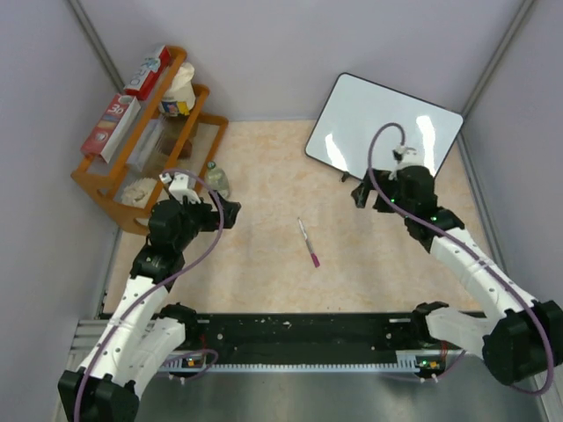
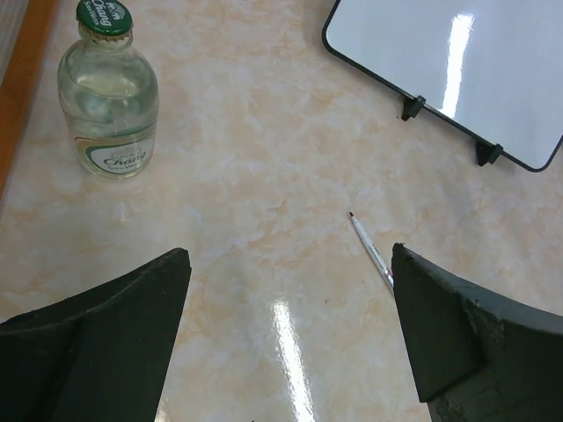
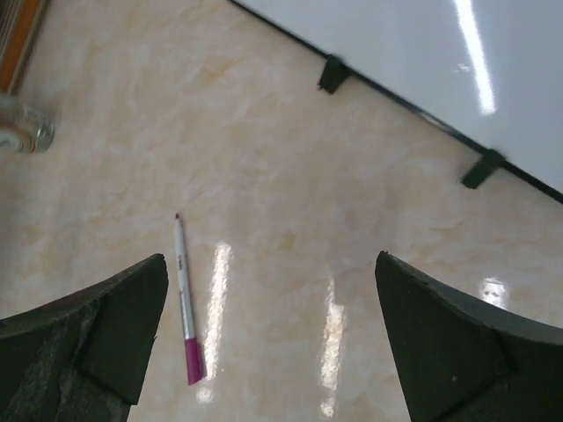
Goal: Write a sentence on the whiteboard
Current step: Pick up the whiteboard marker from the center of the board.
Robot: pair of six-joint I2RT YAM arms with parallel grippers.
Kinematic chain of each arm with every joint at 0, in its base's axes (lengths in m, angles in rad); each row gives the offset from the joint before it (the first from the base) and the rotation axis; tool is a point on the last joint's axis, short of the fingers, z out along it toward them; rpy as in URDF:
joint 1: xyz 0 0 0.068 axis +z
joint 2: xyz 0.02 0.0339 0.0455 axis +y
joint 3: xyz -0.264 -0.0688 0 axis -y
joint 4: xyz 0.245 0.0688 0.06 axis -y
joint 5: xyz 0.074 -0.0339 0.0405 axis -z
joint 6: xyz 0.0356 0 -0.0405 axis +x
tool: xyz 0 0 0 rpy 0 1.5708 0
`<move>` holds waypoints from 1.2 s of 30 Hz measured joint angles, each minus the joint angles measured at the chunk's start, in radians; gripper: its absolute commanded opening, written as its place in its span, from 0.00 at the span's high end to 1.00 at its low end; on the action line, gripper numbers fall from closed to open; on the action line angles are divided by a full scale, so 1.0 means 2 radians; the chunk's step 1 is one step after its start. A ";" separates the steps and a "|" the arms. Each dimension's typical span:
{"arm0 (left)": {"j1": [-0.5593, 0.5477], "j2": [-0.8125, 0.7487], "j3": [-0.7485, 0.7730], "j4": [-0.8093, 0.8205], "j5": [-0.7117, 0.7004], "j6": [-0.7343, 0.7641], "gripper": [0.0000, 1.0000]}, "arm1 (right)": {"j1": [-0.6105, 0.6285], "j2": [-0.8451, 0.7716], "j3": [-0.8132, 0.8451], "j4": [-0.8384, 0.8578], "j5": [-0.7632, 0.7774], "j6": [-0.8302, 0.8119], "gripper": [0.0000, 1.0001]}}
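The whiteboard (image 1: 383, 132) leans at the back right, glossy white in a thin black frame on small black feet; it also shows as the whiteboard (image 2: 457, 70) and the whiteboard (image 3: 440, 44). Its face shows only glare, and no sentence is in view. A white pen with a magenta cap (image 1: 309, 243) lies flat mid-table, seen again as the pen (image 2: 371, 251) and the pen (image 3: 184, 303). My left gripper (image 1: 230, 214) (image 2: 290, 264) hovers open left of the pen. In front of the board's lower edge, my right gripper (image 1: 365, 193) (image 3: 271, 264) hangs open and empty.
A wooden rack (image 1: 145, 132) with boxes and jars stands at the back left. A clear glass bottle with a green cap (image 1: 217, 180) (image 2: 110, 97) stands just in front of it. Grey walls close in the table on three sides.
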 measured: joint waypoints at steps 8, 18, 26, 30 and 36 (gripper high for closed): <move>0.000 0.039 0.027 -0.023 0.019 0.016 0.01 | 0.202 0.139 0.064 -0.034 0.043 -0.043 0.19; 0.000 0.064 0.041 -0.043 0.041 0.032 0.01 | 0.283 0.285 0.067 -0.059 0.024 -0.036 0.43; 0.000 0.073 0.051 -0.052 0.040 0.040 0.01 | 0.307 0.309 0.068 -0.039 0.027 -0.025 0.76; 0.000 0.072 0.068 -0.072 0.035 0.041 0.01 | 0.327 0.331 0.084 -0.026 0.067 -0.019 1.00; 0.000 0.059 0.118 -0.109 0.022 0.054 0.01 | 0.341 0.345 0.103 -0.027 0.108 -0.018 1.00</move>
